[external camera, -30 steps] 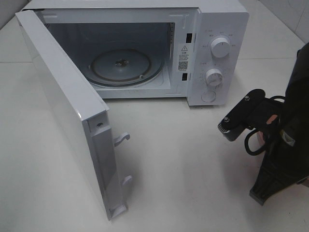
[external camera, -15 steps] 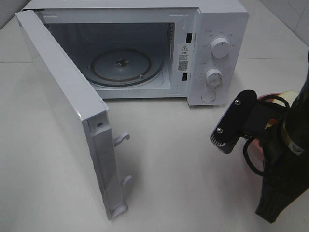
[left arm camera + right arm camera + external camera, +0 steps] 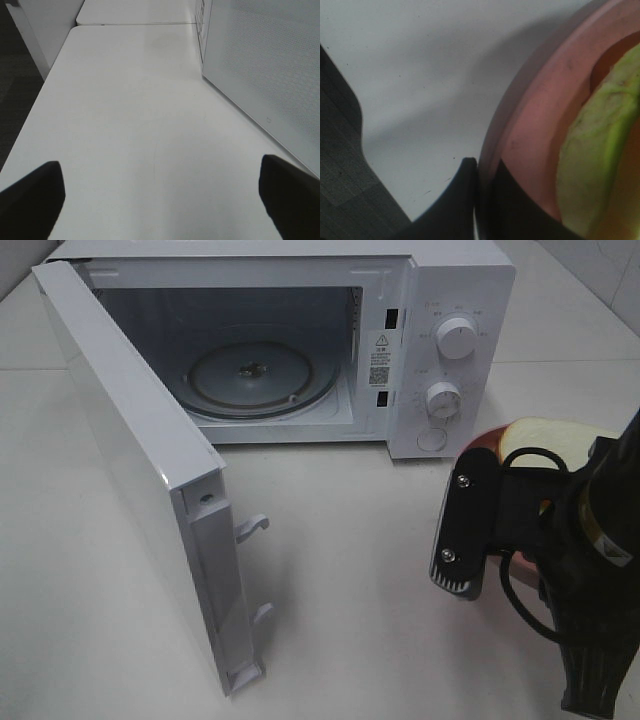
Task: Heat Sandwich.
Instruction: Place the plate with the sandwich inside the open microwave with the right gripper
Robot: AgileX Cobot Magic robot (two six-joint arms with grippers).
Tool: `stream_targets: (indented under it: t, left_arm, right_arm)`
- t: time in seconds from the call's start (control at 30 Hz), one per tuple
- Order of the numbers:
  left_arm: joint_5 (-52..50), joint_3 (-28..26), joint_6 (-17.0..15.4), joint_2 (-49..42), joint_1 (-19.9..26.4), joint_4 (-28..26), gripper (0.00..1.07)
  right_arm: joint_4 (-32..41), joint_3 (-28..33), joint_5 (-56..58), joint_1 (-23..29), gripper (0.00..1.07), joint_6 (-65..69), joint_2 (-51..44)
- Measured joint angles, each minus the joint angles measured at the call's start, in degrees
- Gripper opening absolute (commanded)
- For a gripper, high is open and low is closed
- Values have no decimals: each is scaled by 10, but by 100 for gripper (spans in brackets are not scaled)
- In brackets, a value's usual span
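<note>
One sandwich (image 3: 555, 436) only, white bread uppermost, with a strip of green lettuce showing in the right wrist view. Rides on one round pink plate (image 3: 535, 130), off the front right corner of the microwave (image 3: 470, 280), just below its control panel in the exterior high view. Seems raised clear of the bench (image 3: 350, 570), going by the shadow under the plate (a judgement, not a certainty). Long axis hard to call, with much of the bread hidden behind the right arm; looks to run across the view, roughly parallel to the microwave's front. Gripped not by the bread but by the plate: right pincer (image 3: 477, 167) closed narrow on the rim, one jaw on either side of it. From that pincer, sandwich straight ahead, just past the rim. Open cavity and its single glass turntable (image 3: 262, 375) off to the left and farther back, so probably a swing leftward and then inward, keeping clear of the one door (image 3: 130, 460) standing wide on the left. Right arm plainly the nearer. Left pincer (image 3: 160, 197) spread wide and holding nothing, low over the bench beside the door's dotted face, well apart from the plate. On the panel, two dials (image 3: 457, 338) and one round button (image 3: 432, 439).
</note>
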Motion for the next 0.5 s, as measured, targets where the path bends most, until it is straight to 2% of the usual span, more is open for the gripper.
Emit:
stream_targets:
  t: [0.5]
  left_arm:
    - [0,0,0,0,0,0,103]
  right_arm:
    - [0,1,-95,0,3,-172,0]
